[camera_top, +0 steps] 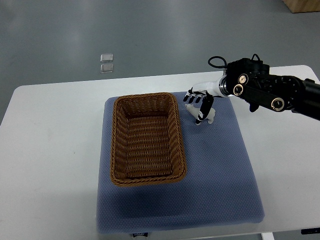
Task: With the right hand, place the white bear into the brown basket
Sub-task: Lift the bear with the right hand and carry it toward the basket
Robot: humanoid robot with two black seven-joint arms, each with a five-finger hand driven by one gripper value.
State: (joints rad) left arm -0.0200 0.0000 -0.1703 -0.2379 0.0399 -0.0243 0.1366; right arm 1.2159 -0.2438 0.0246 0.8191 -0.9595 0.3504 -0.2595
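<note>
The brown woven basket [146, 139] stands empty on the left half of a blue mat [220, 170]. My right hand [198, 106] reaches in from the right edge and sits just right of the basket's far right corner, over the mat. Its fingers [194, 98] are curled down around a small white bear [211, 116], which shows plainly with the thumb across its front. The bear is low, at or just above the mat. My left arm is out of view.
The mat lies on a white table [50, 150]. Two small clear squares [106, 62] lie on the grey floor beyond the table's far edge. My black right forearm [270, 90] crosses the table's far right corner.
</note>
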